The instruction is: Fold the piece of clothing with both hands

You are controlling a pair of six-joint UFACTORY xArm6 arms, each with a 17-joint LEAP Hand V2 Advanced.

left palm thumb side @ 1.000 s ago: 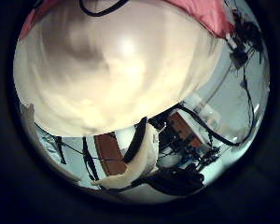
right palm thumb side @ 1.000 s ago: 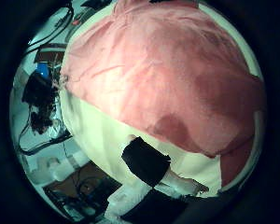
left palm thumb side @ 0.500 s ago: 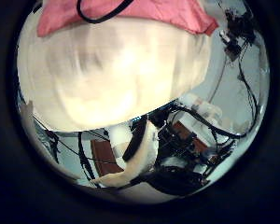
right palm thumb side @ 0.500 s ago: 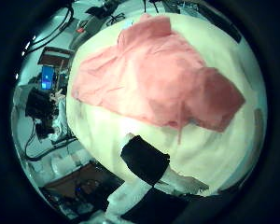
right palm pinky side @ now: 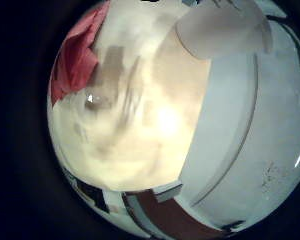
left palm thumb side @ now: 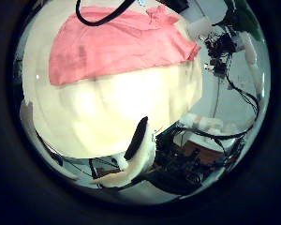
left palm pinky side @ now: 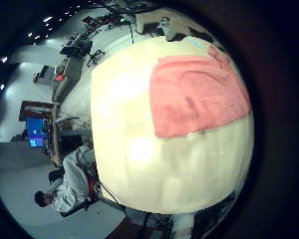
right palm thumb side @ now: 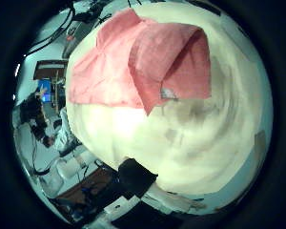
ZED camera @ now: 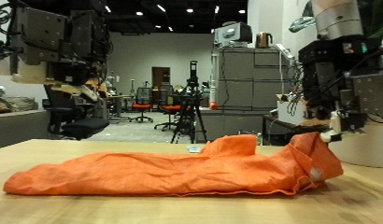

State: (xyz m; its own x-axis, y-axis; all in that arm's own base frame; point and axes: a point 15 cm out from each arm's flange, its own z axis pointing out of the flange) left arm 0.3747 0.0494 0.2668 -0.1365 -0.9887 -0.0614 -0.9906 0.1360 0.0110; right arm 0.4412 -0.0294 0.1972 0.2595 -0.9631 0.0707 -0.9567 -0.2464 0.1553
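Observation:
An orange garment [ZED camera: 179, 173] lies folded in a long flat strip on the wooden table [ZED camera: 30, 210]. My left hand [ZED camera: 49, 37] hangs high above the garment's end, open and holding nothing; its finger [left palm thumb side: 136, 141] shows bare over the table. My right hand [ZED camera: 347, 93] hangs just above the garment's raised other end, open, its finger [right palm thumb side: 141, 179] free of cloth. The garment shows whole and at a distance in the left little finger side palm view [left palm pinky side: 194, 95], left thumb side palm view [left palm thumb side: 112, 47] and right thumb side palm view [right palm thumb side: 133, 62].
Bare table [right palm thumb side: 181, 134] lies all round the garment. Office chairs [ZED camera: 67, 107], a tripod [ZED camera: 191, 103] and grey cabinets [ZED camera: 248, 89] stand in the room behind, away from the table.
Both palm cameras have moved up and away from the table. The garment, close under the right palm a second ago, now lies smaller and folded over, free of both hands.

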